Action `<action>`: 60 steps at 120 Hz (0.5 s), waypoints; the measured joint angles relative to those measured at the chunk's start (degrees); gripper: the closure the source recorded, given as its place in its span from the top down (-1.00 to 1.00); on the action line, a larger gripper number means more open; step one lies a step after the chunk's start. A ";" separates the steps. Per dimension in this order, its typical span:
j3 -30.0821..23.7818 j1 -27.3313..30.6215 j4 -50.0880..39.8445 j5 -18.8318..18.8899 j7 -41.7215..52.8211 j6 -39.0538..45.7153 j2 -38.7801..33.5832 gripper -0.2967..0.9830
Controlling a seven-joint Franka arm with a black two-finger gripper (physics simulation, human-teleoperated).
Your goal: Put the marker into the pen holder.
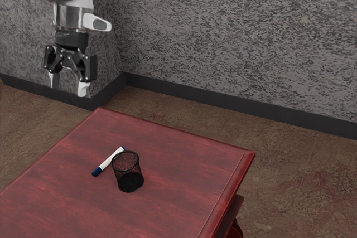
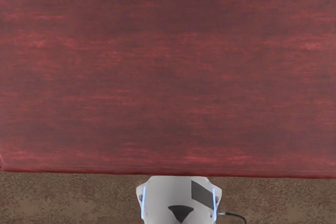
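Exterior view, read as a clock face with twelve at its top edge: a robot arm reaches in from about eleven o'clock, its end effector [image 1: 68, 85] pointing down, raised well above the level of the desk [image 1: 184, 165]. Its two fingers stand apart with nothing between them, so it is released and carries nothing.

The marker [image 1: 107, 162] lies flat on the desk, white with a dark blue end. From the end effector it is at five o'clock, well apart and lower down. The blue end points between seven and eight o'clock, the white end between one and two. The holder [image 1: 128, 172], a black mesh cup, stands upright at the marker's four o'clock, just beside it (whether the two touch, I cannot tell). In the wrist view, part of the holder shows at the edge, near one o'clock.

The step in hand appears to be the approach, with the marker out of the holder and the grasp to come. The next move calls for travel toward five o'clock in the exterior view and a descent, fingers turned to straddle the marker's barrel. Gripping nearer the blue end would probably be safer, since a finger coming down by the white end could knock the holder.
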 joint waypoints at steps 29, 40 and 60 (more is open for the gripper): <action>-0.07 0.00 3.10 0.75 -0.20 15.75 1.54 0.54; 0.03 -0.16 2.01 1.60 -0.31 19.53 3.55 0.54; 2.59 -0.88 -7.64 2.01 -0.47 31.30 9.92 0.54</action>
